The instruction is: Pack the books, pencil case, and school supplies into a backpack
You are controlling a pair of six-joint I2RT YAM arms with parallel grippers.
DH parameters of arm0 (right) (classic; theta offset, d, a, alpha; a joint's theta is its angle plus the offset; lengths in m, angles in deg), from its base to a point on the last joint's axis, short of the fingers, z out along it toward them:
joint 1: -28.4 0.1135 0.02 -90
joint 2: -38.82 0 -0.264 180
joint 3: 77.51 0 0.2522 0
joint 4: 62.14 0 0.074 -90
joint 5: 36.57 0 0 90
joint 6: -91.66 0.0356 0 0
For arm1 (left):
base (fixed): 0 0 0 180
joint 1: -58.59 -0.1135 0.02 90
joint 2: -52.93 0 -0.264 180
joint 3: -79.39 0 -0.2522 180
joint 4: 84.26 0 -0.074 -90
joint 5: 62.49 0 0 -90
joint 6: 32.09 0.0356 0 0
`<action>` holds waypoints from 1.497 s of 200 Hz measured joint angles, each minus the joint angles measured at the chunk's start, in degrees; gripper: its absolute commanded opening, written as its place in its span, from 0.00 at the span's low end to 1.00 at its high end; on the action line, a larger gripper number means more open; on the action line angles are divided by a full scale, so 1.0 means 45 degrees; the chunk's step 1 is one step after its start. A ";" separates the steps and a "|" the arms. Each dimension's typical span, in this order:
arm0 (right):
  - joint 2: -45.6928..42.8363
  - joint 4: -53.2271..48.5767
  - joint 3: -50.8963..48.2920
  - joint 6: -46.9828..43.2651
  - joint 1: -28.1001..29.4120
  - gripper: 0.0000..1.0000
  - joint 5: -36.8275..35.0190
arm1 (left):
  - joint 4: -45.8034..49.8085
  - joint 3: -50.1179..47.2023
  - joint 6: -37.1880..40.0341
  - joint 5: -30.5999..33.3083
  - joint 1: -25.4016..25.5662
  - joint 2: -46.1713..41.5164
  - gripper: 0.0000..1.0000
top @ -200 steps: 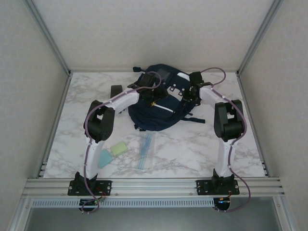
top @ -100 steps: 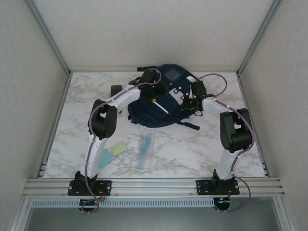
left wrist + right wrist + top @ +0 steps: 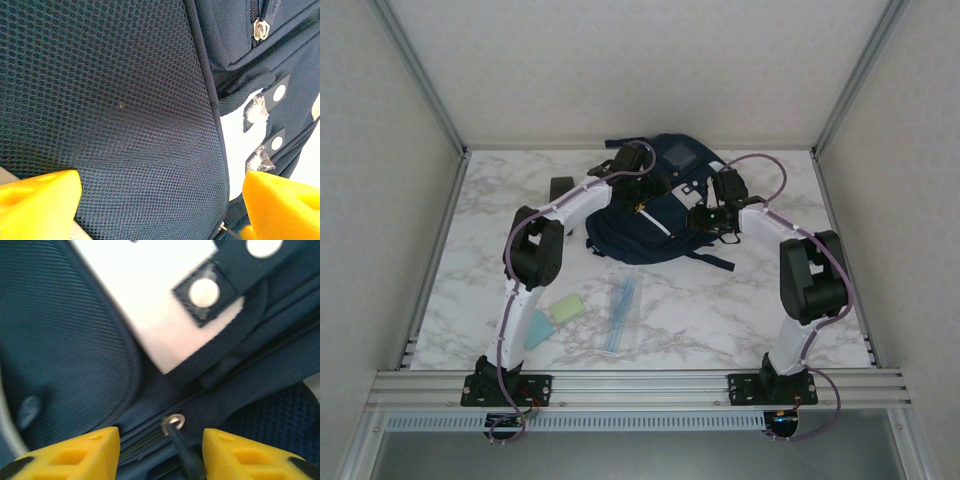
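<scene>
Right now the big navy-blue fabric backpack lies at the far middle of the white marble table, with both claws on it. The right claw has its 2 yellow fingers apart. The small silver zipper pull sits just between them, its dark tab pointing down toward the claw, so the right arm is nearer to grab it. The left claw is wide apart over the dark mesh panel, holding nothing. The small square pale green pad and pale blue pad lie near the left arm's base.
</scene>
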 measured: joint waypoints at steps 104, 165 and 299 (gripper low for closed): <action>0.0937 -0.0534 0.0510 -0.0578 0.0039 0.47 -0.0141 | 0.0151 0.0165 0.0010 0.0000 0.0000 0.0063 0.84; 0.1593 -0.1243 0.1209 -0.0359 0.0894 0.57 -0.1933 | 0.0189 0.0185 0.0141 0.0000 0.0000 0.0063 0.84; 0.1948 -0.2195 0.1812 0.0262 0.1166 0.02 -0.3351 | 0.0029 0.0277 0.0194 0.0000 -0.0019 0.0277 0.84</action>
